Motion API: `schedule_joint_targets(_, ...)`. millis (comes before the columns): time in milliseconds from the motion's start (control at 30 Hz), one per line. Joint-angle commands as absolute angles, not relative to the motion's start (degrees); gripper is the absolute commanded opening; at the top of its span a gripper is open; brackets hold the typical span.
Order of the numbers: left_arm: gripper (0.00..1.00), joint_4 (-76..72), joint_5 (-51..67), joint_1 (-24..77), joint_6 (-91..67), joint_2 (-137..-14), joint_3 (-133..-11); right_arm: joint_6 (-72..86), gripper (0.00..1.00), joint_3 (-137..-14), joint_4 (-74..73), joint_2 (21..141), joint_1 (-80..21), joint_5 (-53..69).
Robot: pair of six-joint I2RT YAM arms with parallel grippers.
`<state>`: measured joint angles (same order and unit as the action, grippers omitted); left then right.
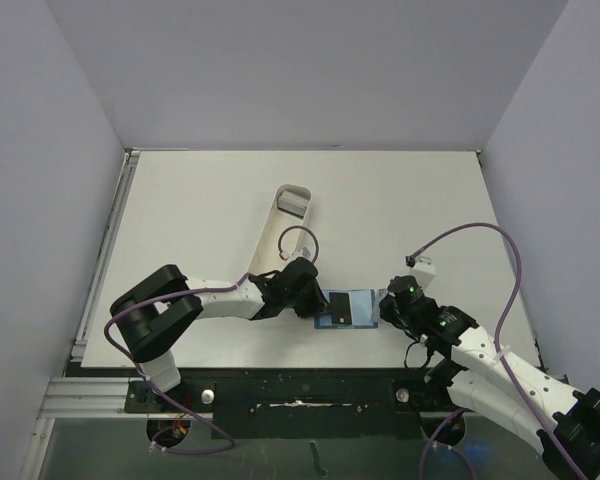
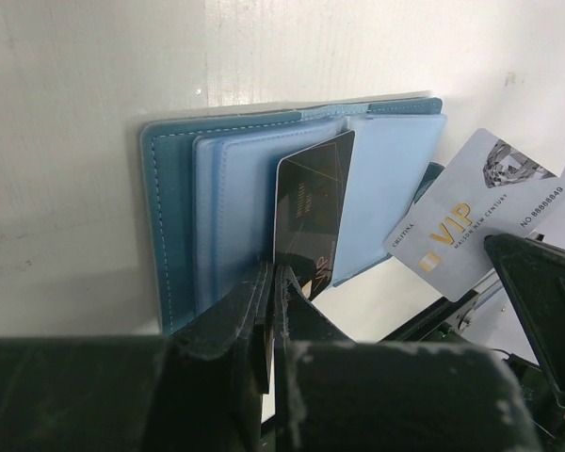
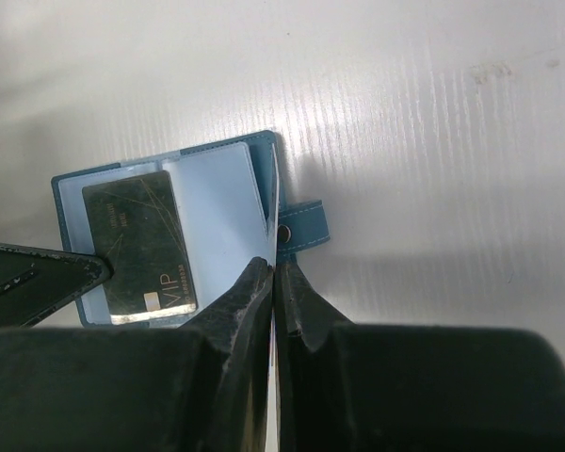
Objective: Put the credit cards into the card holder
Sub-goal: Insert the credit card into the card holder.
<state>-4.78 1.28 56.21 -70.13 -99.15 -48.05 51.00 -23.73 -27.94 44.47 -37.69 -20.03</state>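
On the white table (image 1: 400,190), the two arms reach in from the near edge and meet at the middle of the near half. The left arm (image 1: 215,298) lies stretched toward the right, and the right arm (image 1: 490,365) is angled toward the left. A long white tray (image 1: 270,235) lies behind the left arm, pointing away from the bases, with a small grey object (image 1: 293,203) at its far end. The card holder (image 1: 360,305) lies open and flat on the table between the two grippers, teal outer side down, light blue inner pages up. The left gripper (image 2: 271,282) is clenched on the near edge of the black card (image 2: 311,207). This card lies over the inner pages on the left gripper's side of the holder; whether its far end is inside a pocket cannot be told. The right gripper (image 3: 275,273) is clenched at the opposite side of the holder, just beside the outer edge where the snap tab (image 3: 303,229) sticks out. A thin pale edge shows between its fingers. The left wrist view shows the grey card (image 2: 471,212), marked VIP, tilted up off the table at the right gripper, overlapping the snap tab side of the holder.
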Motion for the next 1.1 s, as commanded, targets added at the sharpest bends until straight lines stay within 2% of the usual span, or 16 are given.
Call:
schedule_joint_targets(0,0.0,-3.85,0.36,56.44,-70.22,-97.73,-50.72,51.67,0.0,-24.44,-27.77,44.37,-38.36,-22.61)
schedule_joint_targets(700,0.0,-1.81,1.86,56.43,-67.8,-101.77,-55.33,52.2,0.0,-24.51,-27.94,44.04,-39.11,-23.24)
schedule_joint_targets(1067,0.0,-0.99,3.93,56.56,-66.55,-100.76,-53.7,52.21,0.0,-24.58,-28.12,44.11,-39.13,-23.29)
